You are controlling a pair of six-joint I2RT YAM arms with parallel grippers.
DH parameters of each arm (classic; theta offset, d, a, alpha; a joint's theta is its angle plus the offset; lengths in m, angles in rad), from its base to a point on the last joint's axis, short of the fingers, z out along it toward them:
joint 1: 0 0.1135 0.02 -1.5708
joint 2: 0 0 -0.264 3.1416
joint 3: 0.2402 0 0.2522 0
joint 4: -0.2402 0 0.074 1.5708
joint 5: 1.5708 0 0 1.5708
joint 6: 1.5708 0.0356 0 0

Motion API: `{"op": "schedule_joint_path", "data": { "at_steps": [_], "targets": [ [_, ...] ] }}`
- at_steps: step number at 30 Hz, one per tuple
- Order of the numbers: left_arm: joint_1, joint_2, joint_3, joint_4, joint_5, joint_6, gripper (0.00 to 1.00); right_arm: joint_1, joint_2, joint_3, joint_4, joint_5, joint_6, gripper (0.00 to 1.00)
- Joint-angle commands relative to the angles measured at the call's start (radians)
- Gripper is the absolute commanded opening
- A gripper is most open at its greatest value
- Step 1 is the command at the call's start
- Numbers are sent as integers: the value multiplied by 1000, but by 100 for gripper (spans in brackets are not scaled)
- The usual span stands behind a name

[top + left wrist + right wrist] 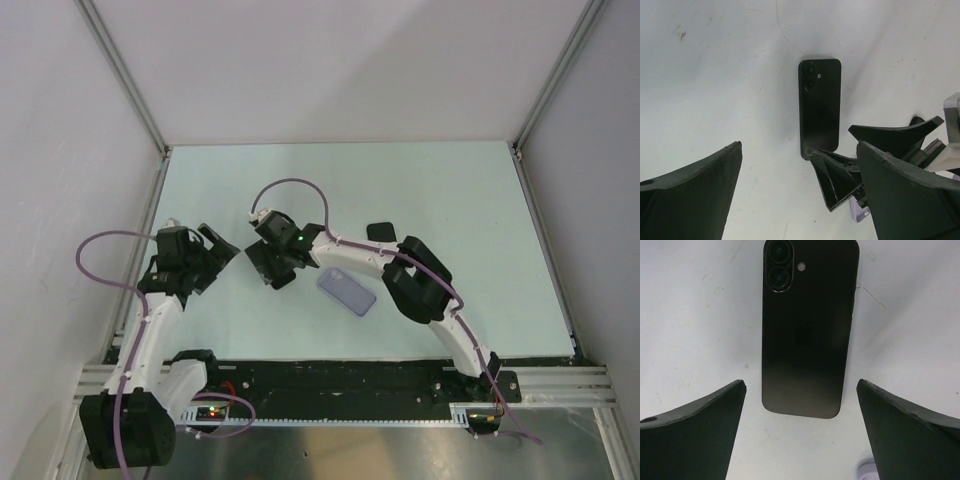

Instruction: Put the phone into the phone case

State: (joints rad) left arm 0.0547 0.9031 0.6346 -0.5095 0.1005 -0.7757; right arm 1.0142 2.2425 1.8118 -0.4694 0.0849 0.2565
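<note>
Phone (807, 335) was found lying flat and back up on the table (695, 315), with its camera lenses (778, 265) at the end far from the fingers (700, 430). It was centred ahead of the right gripper (801, 386), its near short end just between the two fingertips. Those fingers were spread wider than the phone and nothing was held.

Also spread and empty was the left gripper (799, 147). The phone was seen ahead of its fingers, nearer the right-hand one, with the right gripper's tips at the phone's near end.

Behind the right fingers, apart from the phone, the lavender phone case (347, 292) was laid on the table. A pale sliver at the bottom edge of the right wrist view was probably its corner, but it was too cropped to be sure.

Handling, as judged:
- The phone was taken to be rigid and fairly dense, with a smooth back and thin rounded sides. It was therefore judged slippery and prone to skid if pushed.
- Little height was offered to fingers coming from above.
- The best hold was judged to be across the two long edges, around mid-length and clear of the lens bump, so that pivoting would be avoided.
- Lenses and screen face were judged scratch-prone.
- The case was judged light, flexible and likely to shift under a pressed-in phone, so pinning by the left gripper was judged useful.
</note>
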Motion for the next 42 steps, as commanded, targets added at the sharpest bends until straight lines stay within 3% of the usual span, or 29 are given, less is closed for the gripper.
{"op": "schedule_joint_path", "data": {
  "at_steps": [1, 15, 21, 27, 33, 36, 42],
  "targets": [
    [33, 11, 30, 28, 47, 48, 100, 13, 36, 77, -52, 16, -7, 99],
    [57, 47, -17, 116, 72, -24, 100, 63, 63, 42, -65, 101, -2, 99],
    [58, 51, -52, 128, 44, -41, 99, 75, 69, 21, -77, 142, 24, 92],
    [55, 26, -93, 164, 20, -72, 98, 76, 78, 6, -78, 162, 32, 82],
    [55, 28, -132, 215, 16, -85, 97, 63, 74, 7, -85, 136, 35, 57],
    [44, 48, -148, 260, 47, -96, 97, 30, 41, -34, -64, 49, 42, 45],
    [17, 120, -167, 353, 94, -125, 95, -59, -52, -156, 55, -194, 57, 41]
  ]
}}
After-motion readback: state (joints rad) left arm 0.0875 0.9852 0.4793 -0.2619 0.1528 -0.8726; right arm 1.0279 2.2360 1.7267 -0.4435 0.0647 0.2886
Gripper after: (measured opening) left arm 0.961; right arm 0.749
